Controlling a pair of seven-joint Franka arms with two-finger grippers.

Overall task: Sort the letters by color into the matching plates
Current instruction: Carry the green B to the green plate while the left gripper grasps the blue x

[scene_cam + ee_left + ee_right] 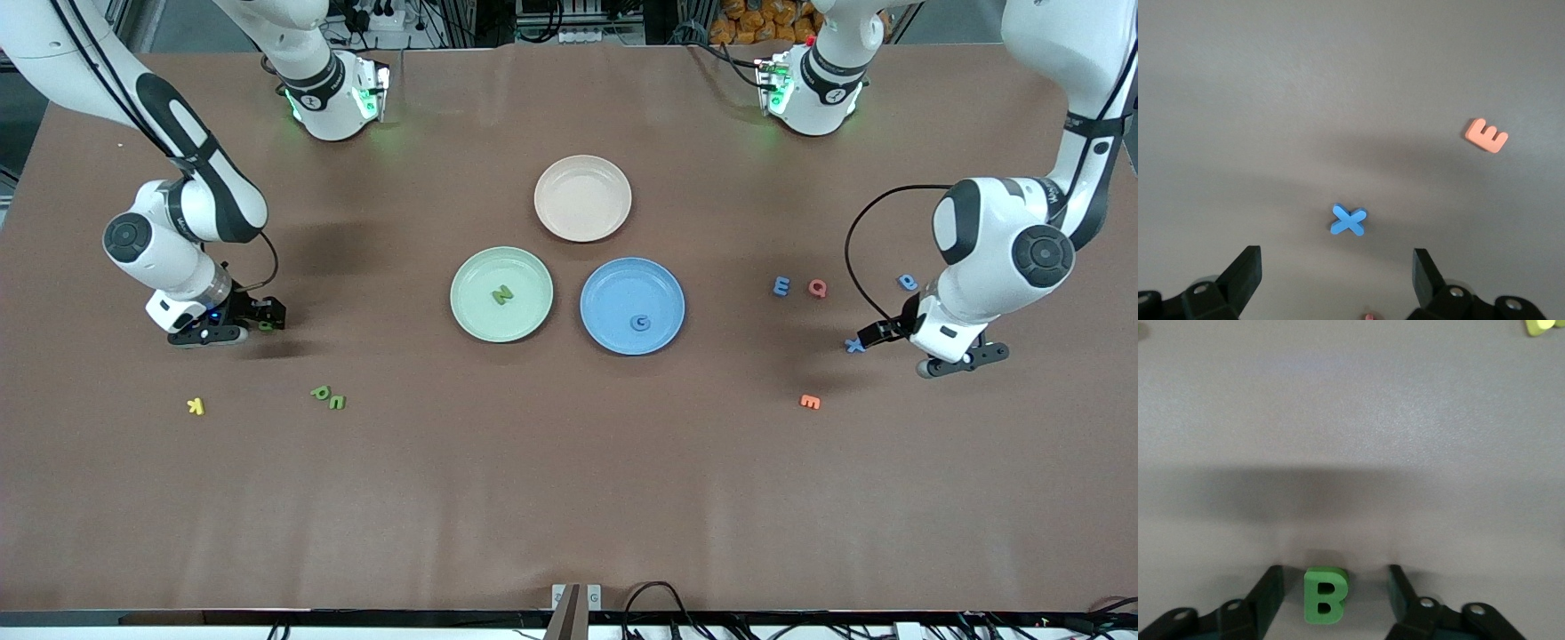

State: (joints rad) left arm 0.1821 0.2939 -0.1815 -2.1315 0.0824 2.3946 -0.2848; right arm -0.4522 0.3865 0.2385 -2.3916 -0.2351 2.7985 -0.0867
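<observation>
Your brown worktop [569,480] carries three round shallow plates mid-table: beige-pink plate [582,197] nearest the arm bases, pale mint green plate [501,293] and medium blue plate [632,305] side by side, nearer the front camera. The mint plate holds a green foam letter N [503,294]; the blue one holds a blue foam letter G [639,323].

Your right end effector [253,322] is down at the worktop toward the right arm's end. A green foam letter B [1325,594] sits between its fingers [1268,590], which are spread with a gap on each side, not touching it, so nothing is grasped. Nearer the front camera lie green foam letters P [320,392] and U [337,402], touching, and a yellow foam letter K [196,406].

Your left end effector [1337,283] hangs well above the worktop toward the left arm's end, fingers wide apart and empty. A blue foam letter X [1349,220] lies on the worktop just ahead of the gap between them. An orange foam letter E [809,402] lies nearer the front camera; a blue foam letter E [781,285], a red foam letter Q [817,287] and a blue foam letter D [907,282] lie farther.
</observation>
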